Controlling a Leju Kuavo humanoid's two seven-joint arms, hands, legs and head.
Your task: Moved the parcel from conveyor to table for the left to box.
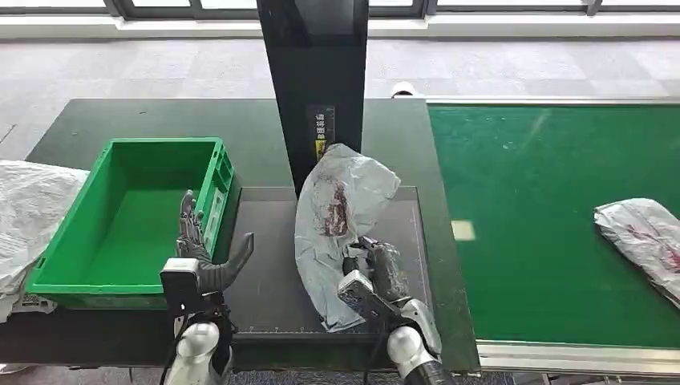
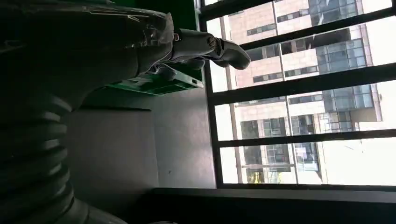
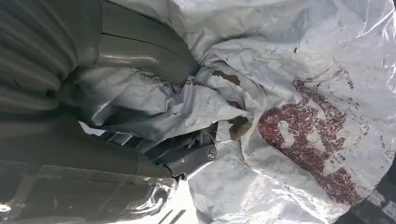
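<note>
From the head view, the right robot hand (image 1: 377,269) gripped one grey parcel (image 1: 341,212) on the table (image 1: 265,128), off the green conveyor (image 1: 553,200); boxing in the one green crate (image 1: 128,212) seemed left. A second parcel (image 1: 641,237) waited on the conveyor. The left robot hand (image 1: 204,261) hovered spread, empty.

Left wrist view: its fingers (image 2: 215,46) were spread.

Right wrist view: thumb (image 3: 140,51) pressed into the crumpled plastic.

The right hand (image 1: 377,273) has its fingers closed tight on a parcel (image 1: 341,216). The left hand (image 1: 200,257) is up with fingers spread, holding nothing.
</note>
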